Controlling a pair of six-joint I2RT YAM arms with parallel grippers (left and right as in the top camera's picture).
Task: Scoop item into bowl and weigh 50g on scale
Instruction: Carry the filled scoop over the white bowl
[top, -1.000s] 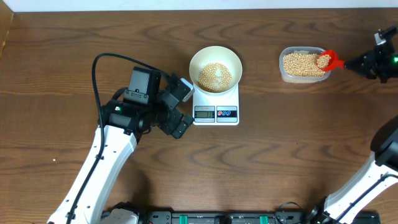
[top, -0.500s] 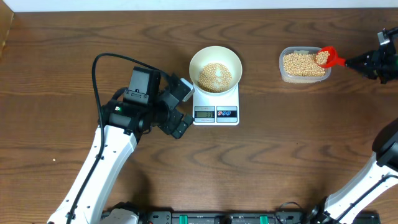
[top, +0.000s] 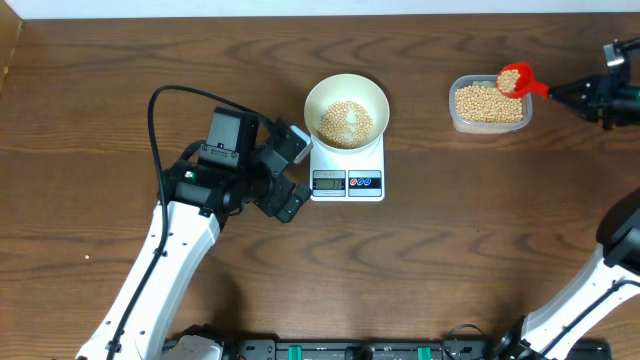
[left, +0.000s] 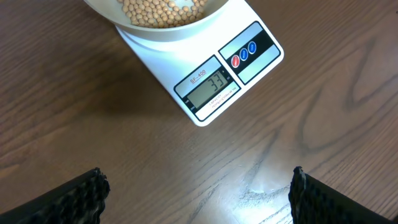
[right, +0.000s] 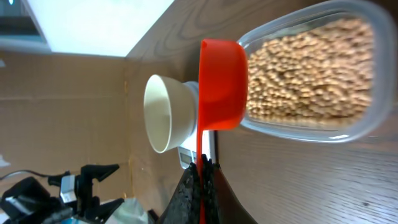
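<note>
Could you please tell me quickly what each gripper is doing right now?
Left gripper: open, holding nothing.
Right gripper: closed on the handle of the red plastic scoop of small beige beans.

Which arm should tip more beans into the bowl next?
Right. The right gripper holds the red scoop, loaded with beans, above the tub. The left gripper sits open and empty beside the scale, which reads 33.

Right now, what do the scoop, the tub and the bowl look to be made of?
Scoop: likely plastic, opaque red with a soft sheen. Tub: clear plastic, beans visible through its wall. Bowl: cream-white, smooth, slightly glossy; ceramic or plastic, cannot tell.
</note>
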